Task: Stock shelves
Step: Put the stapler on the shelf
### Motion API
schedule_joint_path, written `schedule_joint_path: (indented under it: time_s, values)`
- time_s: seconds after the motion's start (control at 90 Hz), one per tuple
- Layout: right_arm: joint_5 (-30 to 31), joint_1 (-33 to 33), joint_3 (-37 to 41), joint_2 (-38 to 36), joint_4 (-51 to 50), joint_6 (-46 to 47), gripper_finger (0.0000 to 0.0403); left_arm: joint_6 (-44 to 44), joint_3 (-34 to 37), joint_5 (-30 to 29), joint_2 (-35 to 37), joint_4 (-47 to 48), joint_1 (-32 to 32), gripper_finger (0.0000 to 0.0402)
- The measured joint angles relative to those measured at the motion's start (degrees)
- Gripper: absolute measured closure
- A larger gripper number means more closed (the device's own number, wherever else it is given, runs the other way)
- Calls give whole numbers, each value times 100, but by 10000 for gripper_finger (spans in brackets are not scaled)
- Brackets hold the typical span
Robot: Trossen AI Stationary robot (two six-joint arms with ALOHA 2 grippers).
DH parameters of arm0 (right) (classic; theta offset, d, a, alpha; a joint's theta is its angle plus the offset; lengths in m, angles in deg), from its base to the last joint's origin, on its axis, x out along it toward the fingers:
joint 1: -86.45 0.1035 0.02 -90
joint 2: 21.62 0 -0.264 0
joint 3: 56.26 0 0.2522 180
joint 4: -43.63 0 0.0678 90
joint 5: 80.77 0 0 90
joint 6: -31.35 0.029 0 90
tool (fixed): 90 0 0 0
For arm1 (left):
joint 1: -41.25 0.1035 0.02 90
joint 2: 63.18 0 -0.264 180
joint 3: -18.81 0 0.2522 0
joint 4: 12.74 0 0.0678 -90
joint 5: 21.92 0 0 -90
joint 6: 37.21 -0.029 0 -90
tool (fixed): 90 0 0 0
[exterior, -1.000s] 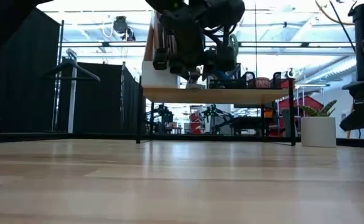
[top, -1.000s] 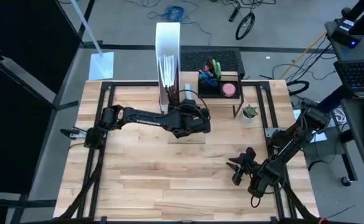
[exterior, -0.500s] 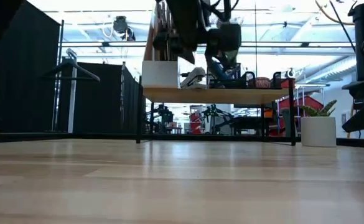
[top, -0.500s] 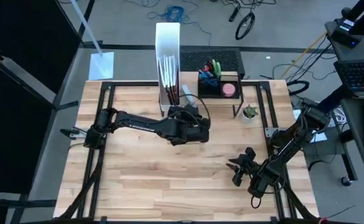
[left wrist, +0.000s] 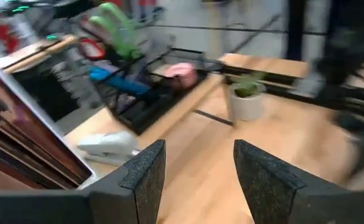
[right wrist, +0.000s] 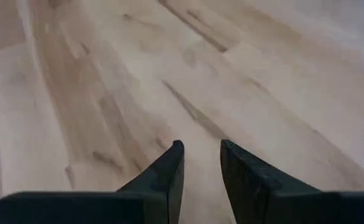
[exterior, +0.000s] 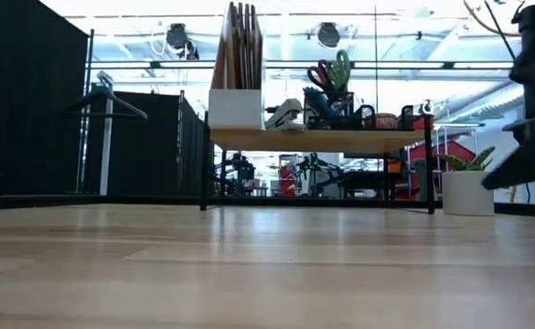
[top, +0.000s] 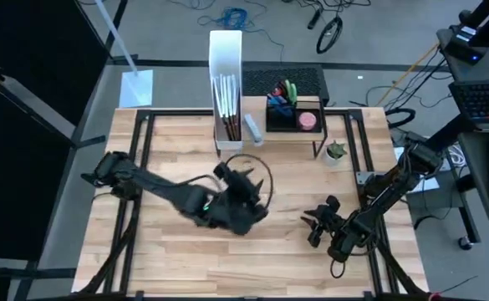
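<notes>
The shelves (top: 286,140) stand at the table's far middle, a light-wood top (exterior: 317,139) on thin black legs. On top sit a white file box (top: 226,79) with brown folders, a white stapler (left wrist: 107,146), and a black organizer tray (top: 294,113) with scissors and a pink item. My left gripper (top: 257,186) hovers open over the table's middle, near of the shelves, with nothing between its fingers (left wrist: 197,168). My right gripper (top: 315,227) hangs over bare wood at the near right, its fingers a narrow gap apart (right wrist: 200,163).
A small plant in a white pot (top: 336,150) stands on the table just right of the shelves (exterior: 468,187). Black frame rails (top: 140,159) run along both sides of the table. Bare wood lies between the grippers and the near edge.
My left gripper has risen from just above the shelf top and drawn back toward the table's near edge, leaving the low view. The white stapler, which lay under it, stays lying on the shelf beside the file box.
</notes>
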Motion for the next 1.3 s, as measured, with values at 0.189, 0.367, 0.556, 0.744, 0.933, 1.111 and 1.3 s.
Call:
schedule_joint_path:
  time_s: [0.189,0.367,0.556,0.744,0.933,1.111,1.3]
  values:
    - [120,-797,0,0,1615,-2466,316,1059,-7,-2,283,1698,-456,226]
    - [122,-1829,0,0,3162,-4819,324,3023,-2,-6,315,3977,-694,226]
    - [77,-2869,0,-1,4402,-6839,390,3776,477,205,373,4505,-902,226]
    - [51,-3704,-14,-2,5270,-7796,399,3776,1050,644,406,4362,-873,226]
    - [-216,-4345,-243,-2,5290,-7944,402,3774,1568,645,404,4064,-749,226]
    - [-591,-4818,-425,33,5301,-8058,403,3774,1811,496,404,4050,-629,226]
    - [-705,-5083,-509,307,5361,-8011,403,3744,1847,149,404,3917,-614,226]
